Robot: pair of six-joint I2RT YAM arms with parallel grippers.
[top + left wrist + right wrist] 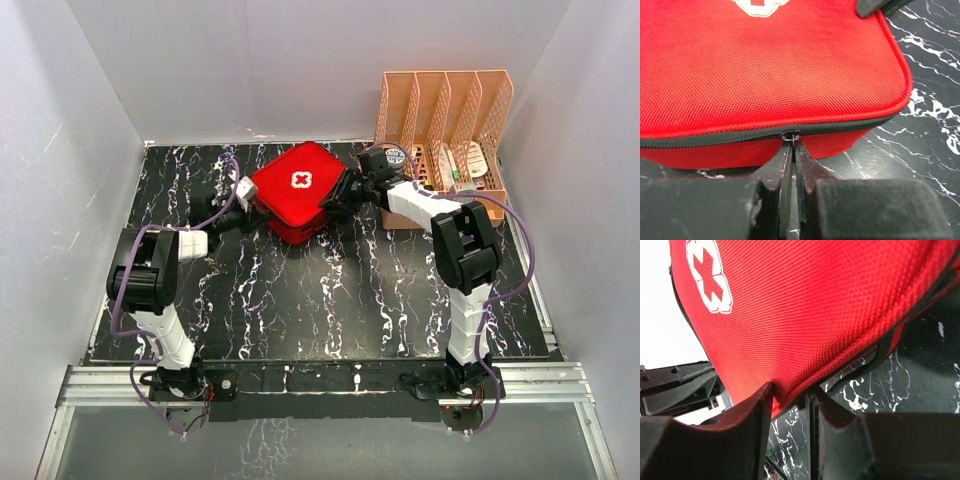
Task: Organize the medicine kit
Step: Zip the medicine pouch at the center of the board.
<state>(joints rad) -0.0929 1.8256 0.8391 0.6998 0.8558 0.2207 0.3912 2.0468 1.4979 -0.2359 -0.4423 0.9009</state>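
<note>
The red medicine kit (297,188), with a white cross on its lid, lies at the back middle of the black marbled table. My left gripper (250,203) is at its left side. In the left wrist view the left gripper (791,145) is shut on the small metal zipper pull (791,136) on the kit's (765,65) black zip line. My right gripper (338,198) is at the kit's right side. In the right wrist view the right gripper (790,397) is open around the rim of the red lid (805,315), and the zip is still closed beside it.
An orange-pink plastic file rack (445,105) holding small medicine items stands at the back right, just behind my right arm. White walls close in the table at the back and both sides. A right finger (875,6) shows at the top of the left wrist view.
</note>
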